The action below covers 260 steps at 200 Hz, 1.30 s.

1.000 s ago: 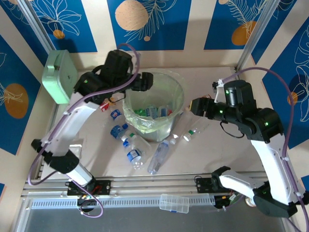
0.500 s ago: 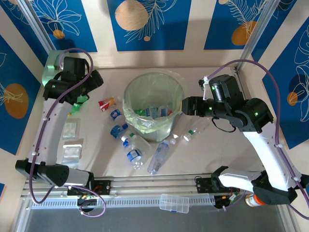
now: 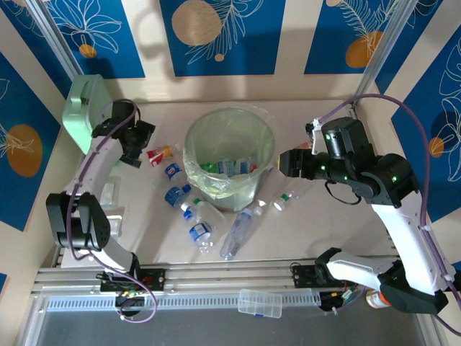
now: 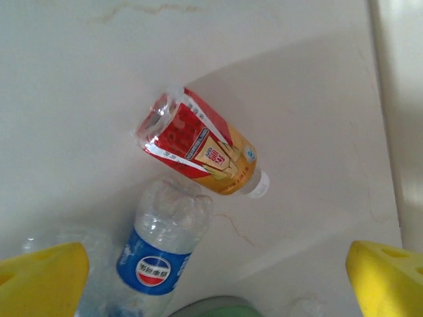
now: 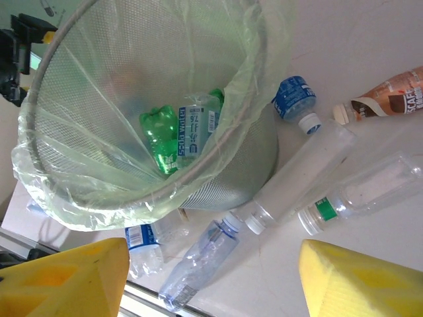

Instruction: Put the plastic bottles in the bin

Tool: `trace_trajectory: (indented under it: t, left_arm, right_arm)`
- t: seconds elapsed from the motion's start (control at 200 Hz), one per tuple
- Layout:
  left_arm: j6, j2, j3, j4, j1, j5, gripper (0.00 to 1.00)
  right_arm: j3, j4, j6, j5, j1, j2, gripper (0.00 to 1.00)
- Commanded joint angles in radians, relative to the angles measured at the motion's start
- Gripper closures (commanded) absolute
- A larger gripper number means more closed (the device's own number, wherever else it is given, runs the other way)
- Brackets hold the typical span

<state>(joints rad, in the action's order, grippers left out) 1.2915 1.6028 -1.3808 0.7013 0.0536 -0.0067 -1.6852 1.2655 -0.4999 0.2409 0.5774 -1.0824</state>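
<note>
While the left hand [image 4: 213,281] hangs wide open, gripping nothing, above a red-labelled bottle [image 4: 205,155] at centre frame, the right hand [image 5: 215,281] is open too, beside the bin [image 3: 190,162] at the middle of the surface [image 3: 346,231], with plastic bottles [image 5: 178,135] inside it and others lying below it.

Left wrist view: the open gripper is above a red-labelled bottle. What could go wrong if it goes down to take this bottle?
1. The red-labelled bottle lies on its side with a blue-labelled bottle close against it. The left gripper may catch or push both when it closes.
2. The bottle is round, so it could roll or slip from the fingers.
3. The loose bag hangs over the rim of the bin. A bottle released near the edge might snag it.
</note>
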Motion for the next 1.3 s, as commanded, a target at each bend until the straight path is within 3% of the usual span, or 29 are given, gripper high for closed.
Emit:
trace_trajectory:
  t: [0.0, 0.11, 0.52, 0.655, 0.965, 1.06, 1.295]
  left_arm:
    - [0.215, 0.060, 0.003, -0.135, 0.007, 0.006, 0.01]
    - [0.250, 0.127, -0.030, -0.118, 0.007, -0.043, 0.01]
    - [0.384, 0.267, -0.055, -0.020, 0.018, -0.035, 0.01]
    - [0.370, 0.335, -0.080, -0.095, 0.018, -0.022, 0.01]
    - [0.342, 0.490, -0.221, -0.071, 0.012, 0.021, 0.00]
    - [0.319, 0.510, -0.265, -0.025, 0.012, 0.011, 0.06]
    - [0.256, 0.532, -0.311, -0.018, 0.011, 0.022, 0.31]
  right_arm:
    - [0.011, 0.036, 0.017, 0.030, -0.010, 0.028, 0.31]
    - [0.007, 0.052, 0.009, 0.043, -0.014, 0.036, 0.31]
    - [0.030, 0.099, -0.029, 0.086, -0.020, 0.076, 0.31]
    - [0.045, 0.109, -0.034, 0.072, -0.020, 0.081, 0.30]
    - [0.044, 0.176, -0.043, 0.068, -0.022, 0.083, 0.30]
    - [0.034, 0.191, -0.037, 0.088, -0.022, 0.087, 0.30]
    - [0.006, 0.202, -0.028, 0.109, -0.022, 0.086, 0.30]
